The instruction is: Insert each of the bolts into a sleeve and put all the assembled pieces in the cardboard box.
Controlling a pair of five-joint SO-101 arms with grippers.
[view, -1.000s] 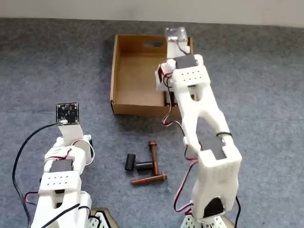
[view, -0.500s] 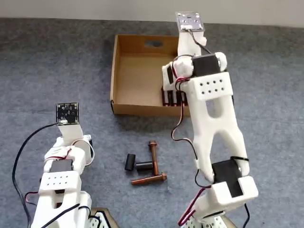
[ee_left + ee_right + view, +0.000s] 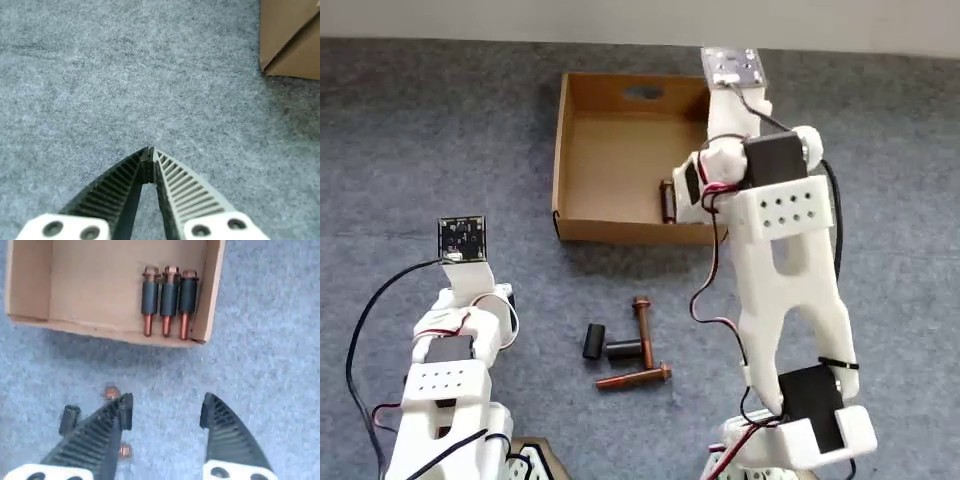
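Observation:
Three assembled pieces, copper bolts in black sleeves (image 3: 169,296), lie side by side in a near corner of the cardboard box (image 3: 100,275); one of them (image 3: 667,200) shows beside the right arm (image 3: 780,200). My right gripper (image 3: 167,410) hangs open and empty above the carpet just outside that corner. On the carpet lie two loose bolts (image 3: 642,325) (image 3: 633,378) and two black sleeves (image 3: 592,341) (image 3: 624,351). My left gripper (image 3: 150,154) is shut and empty, low over bare carpet, left of the loose parts.
The box (image 3: 610,160) stands open at the back of the grey carpet, and its corner (image 3: 290,45) shows in the left wrist view. A sleeve (image 3: 69,417) and bolt heads (image 3: 111,391) lie beside the right gripper's finger. The left arm (image 3: 445,370) sits at the front left.
The right arm has lifted and swung right, back from the box interior to its near right corner. An assembled piece now shows there. The left arm has not moved.

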